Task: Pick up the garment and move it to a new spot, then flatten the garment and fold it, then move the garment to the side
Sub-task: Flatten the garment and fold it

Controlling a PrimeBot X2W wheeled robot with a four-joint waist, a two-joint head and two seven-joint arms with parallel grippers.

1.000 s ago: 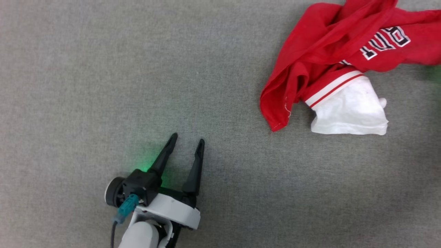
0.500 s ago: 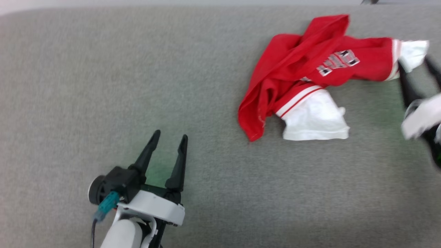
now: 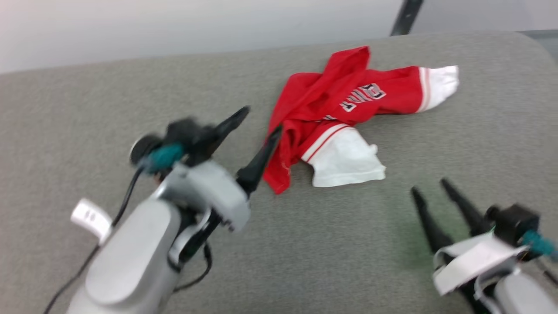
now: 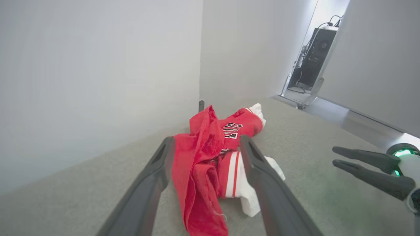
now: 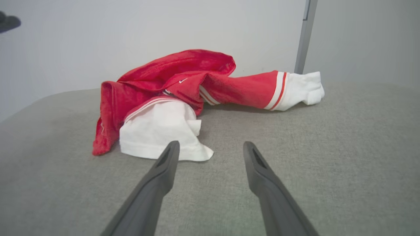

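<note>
The garment [image 3: 344, 102], a red jersey with white sleeves and black lettering, lies crumpled at the far middle of the grey cloth-covered surface [image 3: 327, 244]. My left gripper [image 3: 261, 118] is open just left of its red hem, fingers pointing at it. In the left wrist view the garment [image 4: 210, 154] sits between and beyond the spread fingers. My right gripper [image 3: 429, 185] is open at the lower right, short of the near white sleeve [image 3: 346, 163]. The right wrist view has the garment [image 5: 183, 88] ahead of the open fingers.
A pale wall [image 3: 174, 26] runs behind the surface's far edge, with a dark post [image 3: 405, 17] at the back. The surface curves away at the far right corner [image 3: 536, 48]. In the left wrist view, dark equipment [image 4: 315, 59] stands in a doorway.
The camera has tilted up, bringing the wall into view. My left gripper has risen and reached toward the garment's red hem. My right gripper has come into view at the lower right.
</note>
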